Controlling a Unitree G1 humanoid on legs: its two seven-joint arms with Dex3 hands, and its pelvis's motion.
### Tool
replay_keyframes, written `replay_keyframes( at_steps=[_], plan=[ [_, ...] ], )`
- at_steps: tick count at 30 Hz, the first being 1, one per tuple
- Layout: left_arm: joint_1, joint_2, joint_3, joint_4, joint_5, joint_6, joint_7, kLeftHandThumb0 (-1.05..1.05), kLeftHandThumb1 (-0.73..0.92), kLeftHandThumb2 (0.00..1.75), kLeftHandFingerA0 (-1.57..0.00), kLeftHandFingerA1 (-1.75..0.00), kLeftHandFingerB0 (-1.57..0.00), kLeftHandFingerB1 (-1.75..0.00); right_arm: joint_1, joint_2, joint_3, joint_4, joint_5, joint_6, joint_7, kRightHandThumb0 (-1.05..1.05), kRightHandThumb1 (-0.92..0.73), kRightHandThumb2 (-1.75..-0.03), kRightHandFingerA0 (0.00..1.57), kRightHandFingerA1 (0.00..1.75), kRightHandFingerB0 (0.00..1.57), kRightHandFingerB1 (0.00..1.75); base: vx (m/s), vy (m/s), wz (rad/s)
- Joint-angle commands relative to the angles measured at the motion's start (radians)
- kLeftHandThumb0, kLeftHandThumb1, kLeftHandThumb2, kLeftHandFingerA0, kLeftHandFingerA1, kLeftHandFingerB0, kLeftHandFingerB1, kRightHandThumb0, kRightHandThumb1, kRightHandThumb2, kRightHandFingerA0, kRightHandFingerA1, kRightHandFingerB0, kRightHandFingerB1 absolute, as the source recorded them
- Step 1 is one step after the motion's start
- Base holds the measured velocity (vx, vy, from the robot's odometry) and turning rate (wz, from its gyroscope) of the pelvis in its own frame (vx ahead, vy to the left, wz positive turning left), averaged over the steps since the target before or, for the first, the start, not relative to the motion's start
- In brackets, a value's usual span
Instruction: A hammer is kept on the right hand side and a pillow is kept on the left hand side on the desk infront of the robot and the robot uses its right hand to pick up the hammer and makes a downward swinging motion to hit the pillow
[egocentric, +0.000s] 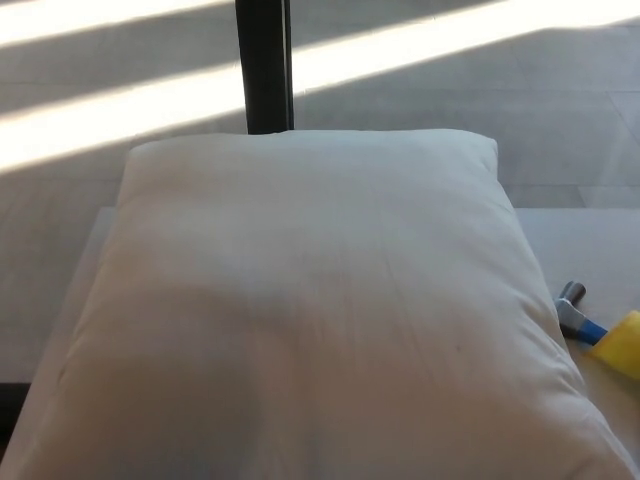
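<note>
Evidently no swing had begun: the pillow (310, 310) covered most of the bench (585, 245), unstruck as far as could be judged. The hammer (585, 325) lay untouched at the right edge, just beside the pillow (handle cropped). Neither hand appeared, so their fingers could not be assessed. Pickup and swing remained.

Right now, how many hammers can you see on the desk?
1. The hammer lies at the desk's right edge, beside the pillow. Only part shows; the pillow could hide more.
</note>
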Motion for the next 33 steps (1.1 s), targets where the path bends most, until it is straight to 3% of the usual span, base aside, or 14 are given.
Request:
replay_keyframes(
  at_steps=[1, 2, 3, 9, 12, 22, 23, 24, 25, 26, 28, 29, 30, 33],
  plan=[
    [0.004, 0.028, -0.018, 0.003, 0.002, -0.04, 0.007, -0.5, 0.6, 0.58, -0.76, -0.62, -0.73, -0.6, -0.046, -0.037, 0.068, 0.046, -0.163, -0.118, 0.024, -0.77, -0.67, -0.6, 0.0, 0.22, 0.13, 0.24, 0.0, 0.0, 0.0],
    [0.002, 0.028, -0.021, 0.007, 0.006, -0.04, 0.016, -0.5, 0.59, 0.58, -0.78, -0.62, -0.74, -0.59, -0.058, -0.03, 0.083, 0.053, -0.181, -0.103, 0.023, -0.75, -0.67, -0.61, 0.0, 0.22, 0.14, 0.25, 0.0, 0.0, 0.0],
    [0.003, 0.028, -0.022, 0.009, 0.005, -0.042, 0.017, -0.52, 0.58, 0.57, -0.77, -0.62, -0.72, -0.58, -0.074, -0.023, 0.099, 0.07, -0.195, -0.091, 0.024, -0.77, -0.52, -0.9, 0.0, 0.2, 0.12, 0.34, 0.0, 0.0, 0.0],
    [0.001, 0.025, -0.027, 0.012, 0.002, -0.04, 0.017, -0.5, 0.59, 0.58, -0.75, -0.63, -0.73, -0.6, -0.175, -0.001, 0.188, 0.22, -0.271, -0.092, 0.022, -0.76, -0.5, -0.84, 0.0, 0.16, 0.13, 0.34, 0.0, 0.0, 0.0],
    [0.003, 0.025, -0.031, 0.015, 0.001, -0.042, 0.012, -0.51, 0.59, 0.58, -0.74, -0.61, -0.75, -0.6, -0.201, 0.006, 0.211, 0.259, -0.29, -0.093, 0.008, -0.69, -0.47, -0.86, 0.0, 0.24, 0.11, 0.37, 0.0, 0.0, 0.0],
    [0.001, 0.026, -0.043, 0.01, -0.004, -0.042, 0.016, -0.52, 0.6, 0.58, -0.75, -0.64, -0.76, -0.62, -0.314, 0.065, 0.256, 0.417, -0.345, -0.124, -0.006, -0.77, -0.5, -0.83, 0.05, 0.39, 0.16, 0.41, 0.0, 0.0, 0.0],
    [-0.005, 0.025, -0.033, 0.012, -0.015, -0.036, 0.024, -0.5, 0.58, 0.58, -0.77, -0.62, -0.76, -0.61, -0.324, 0.082, 0.267, 0.439, -0.36, -0.124, -0.008, -0.72, -0.63, -0.59, 0.05, 0.41, 0.21, 0.29, 0.0, 0.0, 0.0],
    [-0.006, 0.025, -0.035, 0.016, -0.013, -0.04, 0.022, -0.5, 0.59, 0.58, -0.76, -0.61, -0.77, -0.61, -0.323, 0.09, 0.267, 0.441, -0.362, -0.124, -0.002, -0.78, -0.5, -0.87, 0.03, 0.36, 0.14, 0.42, 0.0, 0.0, 0.0],
    [0.0, 0.027, -0.051, 0.018, 0.004, -0.052, 0.016, -0.52, 0.6, 0.58, -0.75, -0.59, -0.76, -0.6, -0.327, 0.102, 0.278, 0.449, -0.379, -0.113, -0.003, -0.75, -0.5, -0.85, 0.05, 0.43, 0.12, 0.4, 0.0, 0.0, 0.0],
    [-0.002, 0.026, -0.052, 0.016, 0.004, -0.05, 0.018, -0.52, 0.6, 0.58, -0.79, -0.63, -0.75, -0.61, -0.329, 0.108, 0.282, 0.452, -0.386, -0.113, 0.0, -0.71, -0.62, -0.6, 0.06, 0.38, 0.2, 0.28, 0.0, 0.0, 0.0],
    [-0.002, 0.024, -0.054, 0.011, 0.001, -0.051, 0.022, -0.52, 0.6, 0.58, -0.8, -0.63, -0.75, -0.61, -0.324, 0.115, 0.29, 0.445, -0.397, -0.119, 0.013, -0.72, -0.63, -0.59, 0.03, 0.42, 0.18, 0.28, 0.0, 0.0, 0.0],
    [-0.002, 0.025, -0.051, 0.013, -0.003, -0.047, 0.019, -0.51, 0.59, 0.58, -0.78, -0.61, -0.74, -0.6, -0.312, 0.115, 0.295, 0.415, -0.404, -0.117, 0.025, -0.75, -0.49, -0.88, 0.01, 0.36, 0.14, 0.39, 0.0, 0.0, 0.0],
    [-0.002, 0.023, -0.047, 0.012, -0.009, -0.049, 0.018, -0.53, 0.58, 0.58, -0.78, -0.63, -0.78, -0.62, -0.299, 0.114, 0.308, 0.39, -0.417, -0.128, 0.031, -0.73, -0.64, -0.59, 0.02, 0.42, 0.17, 0.28, 0.0, 0.0, 0.0],
    [0.001, 0.025, -0.05, 0.014, -0.007, -0.051, 0.007, -0.53, 0.6, 0.58, -0.78, -0.61, -0.76, -0.6, -0.286, 0.124, 0.327, 0.365, -0.436, -0.138, 0.034, -0.74, -0.63, -0.6, 0.03, 0.37, 0.18, 0.27, 0.0, 0.0, 0.0]
  ],
)
